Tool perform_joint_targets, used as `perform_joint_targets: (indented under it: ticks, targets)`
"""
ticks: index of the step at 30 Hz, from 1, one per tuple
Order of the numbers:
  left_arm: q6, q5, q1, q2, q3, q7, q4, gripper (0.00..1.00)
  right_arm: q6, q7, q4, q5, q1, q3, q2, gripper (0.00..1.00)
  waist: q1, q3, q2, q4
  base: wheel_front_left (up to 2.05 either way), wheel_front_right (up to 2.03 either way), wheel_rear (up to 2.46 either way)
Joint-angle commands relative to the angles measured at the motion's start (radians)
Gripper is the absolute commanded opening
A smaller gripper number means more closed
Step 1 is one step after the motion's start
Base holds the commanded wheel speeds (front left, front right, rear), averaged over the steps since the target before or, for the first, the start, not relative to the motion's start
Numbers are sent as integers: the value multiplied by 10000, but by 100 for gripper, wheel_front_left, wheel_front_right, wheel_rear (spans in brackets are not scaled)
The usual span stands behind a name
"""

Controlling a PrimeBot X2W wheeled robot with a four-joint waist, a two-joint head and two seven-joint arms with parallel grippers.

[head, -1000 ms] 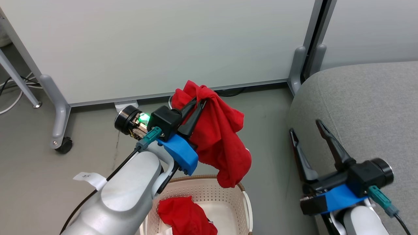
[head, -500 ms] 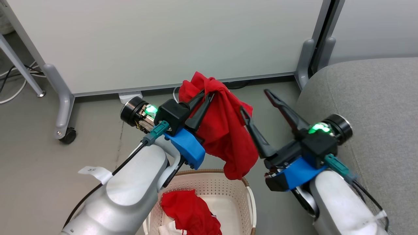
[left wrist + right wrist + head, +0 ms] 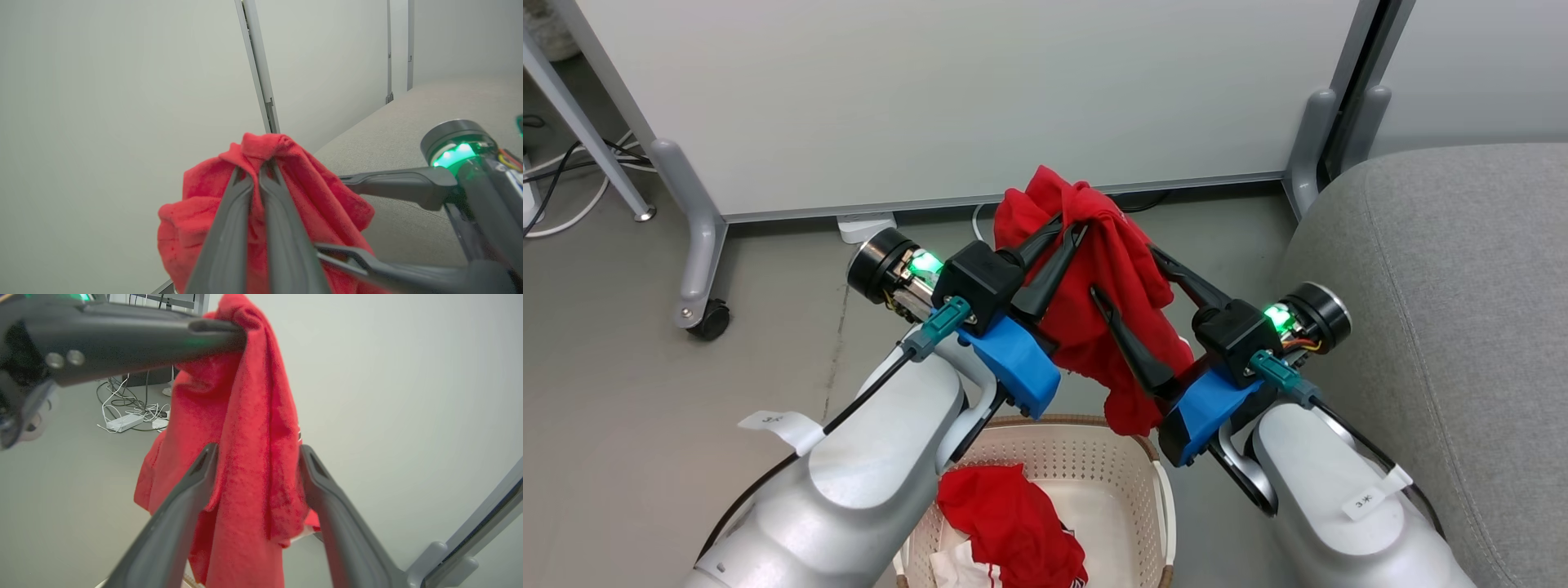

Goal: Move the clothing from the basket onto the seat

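- Currently your left pincer (image 3: 1072,225) is clamped tight on a fold near the top of the plain red garment (image 3: 1086,327), which hangs in the air above the basket (image 3: 1086,457). Your right pincer (image 3: 1123,269) stands fully spread, one finger on either side of the hanging cloth, gripping nothing.
- If the left lets go before the right has closed, I'd expect the garment to drop back into the basket or onto the floor (image 3: 645,392).
- The two pincers sit very near each other, so a careless swing of the right could knock its fingers against the left's.
- The seat (image 3: 1445,269) lies close beside your right arm. A grip on one fold might slip on the way, and the low hem may catch the basket rim.
- The other red garment (image 3: 1005,523), with white cloth under it, lies in the basket.
- Writing: the paper tag (image 3: 1364,502) on your right forearm shows a "3" and a mark I cannot read. The left-forearm tag (image 3: 772,422) is too small to read.
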Motion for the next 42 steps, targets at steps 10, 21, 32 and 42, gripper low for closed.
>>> perform_joint_targets:
  ticks: [10, 21, 32, 42]
  targets:
    - [15, 35, -89, -77, 8, -81, -164, 0, 5, -5, 1058, 503, -346, 225, 242, 0, -1, -14, 0, 57, 0, 0, 0]
    - [16, 16, 27, -18, 39, -84, -112, 0, 5, -3, 837, 792, -135, 384, 256, 0, -1, -28, 0, 37, 0, 0, 0]
    - [169, 68, 92, -32, 81, -92, -66, 100, 5, -4, 754, 970, -22, 390, 257, 0, -1, -77, 0, 10, 0, 0, 0]
    - [263, 141, 260, 31, 137, -95, -206, 100, 5, -4, 650, 1061, 300, -80, 252, 0, -1, -66, 0, -37, 0, 0, 0]
